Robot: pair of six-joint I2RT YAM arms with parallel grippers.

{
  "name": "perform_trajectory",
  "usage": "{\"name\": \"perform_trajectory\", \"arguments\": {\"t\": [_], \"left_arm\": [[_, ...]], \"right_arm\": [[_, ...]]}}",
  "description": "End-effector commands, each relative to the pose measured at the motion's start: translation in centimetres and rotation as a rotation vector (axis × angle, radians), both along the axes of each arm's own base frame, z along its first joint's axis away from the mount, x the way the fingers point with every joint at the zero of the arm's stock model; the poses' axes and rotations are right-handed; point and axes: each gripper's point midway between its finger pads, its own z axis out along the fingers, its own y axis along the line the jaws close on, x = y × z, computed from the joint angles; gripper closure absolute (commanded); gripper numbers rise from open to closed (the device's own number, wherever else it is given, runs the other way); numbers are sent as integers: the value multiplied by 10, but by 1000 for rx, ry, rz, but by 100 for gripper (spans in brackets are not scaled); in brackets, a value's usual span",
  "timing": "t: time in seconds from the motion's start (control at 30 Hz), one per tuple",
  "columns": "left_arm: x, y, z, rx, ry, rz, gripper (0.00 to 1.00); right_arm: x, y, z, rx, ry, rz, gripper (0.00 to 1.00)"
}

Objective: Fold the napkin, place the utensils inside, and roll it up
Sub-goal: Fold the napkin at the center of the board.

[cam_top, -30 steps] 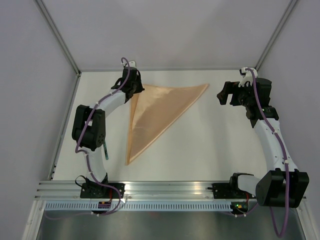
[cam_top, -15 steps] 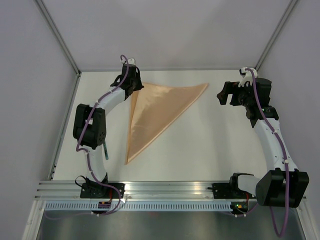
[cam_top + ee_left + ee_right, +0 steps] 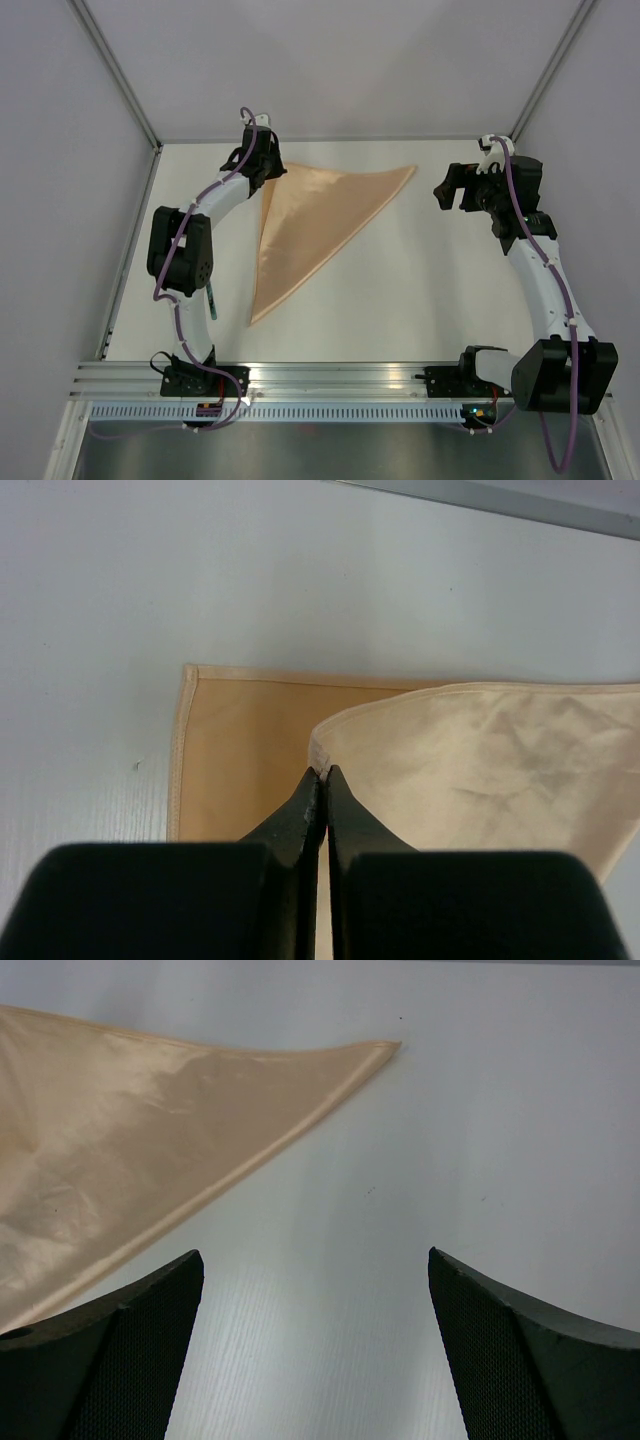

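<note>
The peach-orange napkin (image 3: 310, 215) lies folded into a triangle on the white table (image 3: 400, 300), one tip pointing right and one toward the near edge. My left gripper (image 3: 266, 168) is at its far left corner, shut on the upper layer's corner (image 3: 320, 752), which is lifted off the lower layer (image 3: 235, 755). My right gripper (image 3: 446, 188) hangs open just right of the napkin's right tip (image 3: 385, 1050), with only bare table between its fingers (image 3: 150, 1340). A slim dark green utensil (image 3: 212, 298) shows partly beside the left arm.
Grey walls and a metal frame close the table at the back and on both sides. The aluminium rail (image 3: 330, 375) with both arm bases runs along the near edge. The left arm's elbow (image 3: 180, 255) stands left of the napkin.
My left gripper has shifted a little toward the back wall with the napkin corner in it, and the napkin's near tip has followed slightly. The right arm has not moved.
</note>
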Motion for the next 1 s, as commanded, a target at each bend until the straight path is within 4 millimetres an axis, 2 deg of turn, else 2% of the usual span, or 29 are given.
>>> {"name": "perform_trajectory", "arguments": {"t": [0.0,0.53,0.97], "left_arm": [[10,4,10,25,-25,-15,98],[11,11,2,28,-10,-2,98],[13,15,5,24,-17,7,98]], "right_arm": [[4,0,5,-2,-13,2,2],[4,1,4,-1,-10,5,2],[3,1,3,-1,-9,7,2]]}}
